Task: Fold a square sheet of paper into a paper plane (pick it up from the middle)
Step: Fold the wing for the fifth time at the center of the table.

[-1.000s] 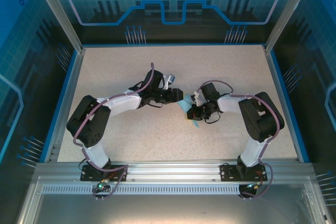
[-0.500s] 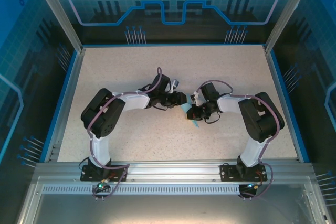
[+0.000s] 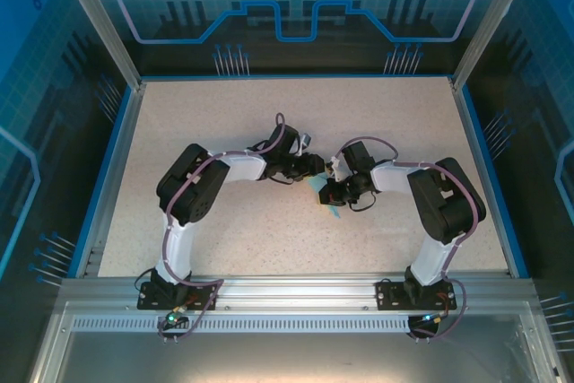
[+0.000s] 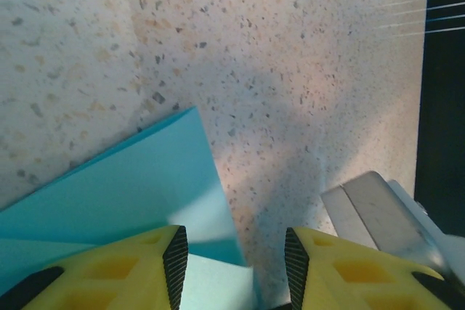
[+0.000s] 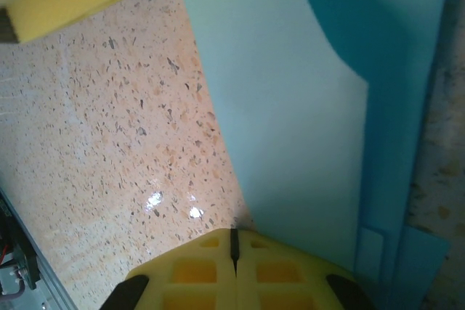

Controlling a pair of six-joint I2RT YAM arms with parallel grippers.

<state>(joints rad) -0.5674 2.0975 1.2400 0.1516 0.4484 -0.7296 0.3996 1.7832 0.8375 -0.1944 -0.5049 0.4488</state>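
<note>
**Both arms meeting over a half-made fold at table centre**

Thin light-blue paper sheet [image 4: 123, 186], partly folded with layers overlapping, is lying flat at the middle of the speckled beige table [image 3: 224, 123]. Right gripper [image 5: 234, 245], its yellow fingers closed tight, is bearing on the sheet's edge, likely anchoring it; pinching or pressing, cannot tell. Left gripper [image 4: 234, 255] is hovering at the same middle spot, jaws apart over a folded edge, probably readying a crease.

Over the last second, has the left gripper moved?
Yes. The left gripper slid right, away from the table's left edge, closer to the paper.
</note>
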